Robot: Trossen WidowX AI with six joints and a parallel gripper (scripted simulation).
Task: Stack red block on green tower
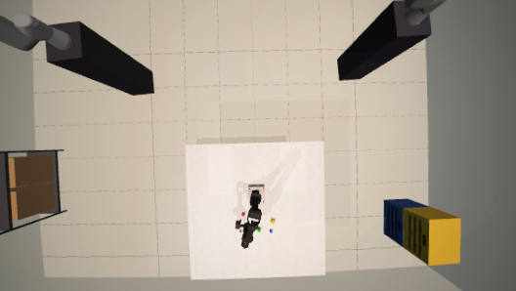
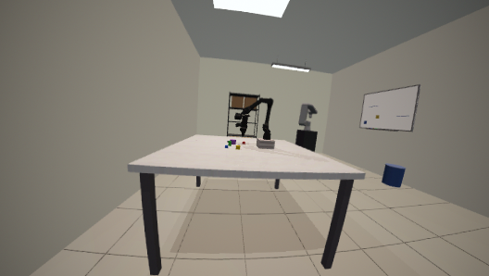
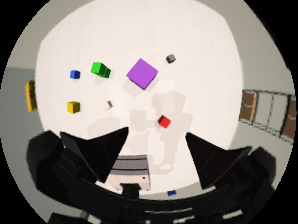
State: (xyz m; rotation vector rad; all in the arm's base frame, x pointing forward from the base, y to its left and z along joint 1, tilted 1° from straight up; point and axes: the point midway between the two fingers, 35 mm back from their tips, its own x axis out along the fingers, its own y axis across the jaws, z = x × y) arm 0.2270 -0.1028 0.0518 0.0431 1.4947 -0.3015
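The small red block lies by itself on the white table. The green tower stands apart from it; in the wrist view it is at the upper left, with its top block toward the left. My gripper is open and empty, above the table and pointing down. In the wrist view the red block shows just beyond the gap between the fingertips, and does not touch them. The arm partly covers the blocks in the top view.
A large purple block lies between the green tower and a small grey block. A yellow block, a blue block and a tiny pale block lie around the tower.
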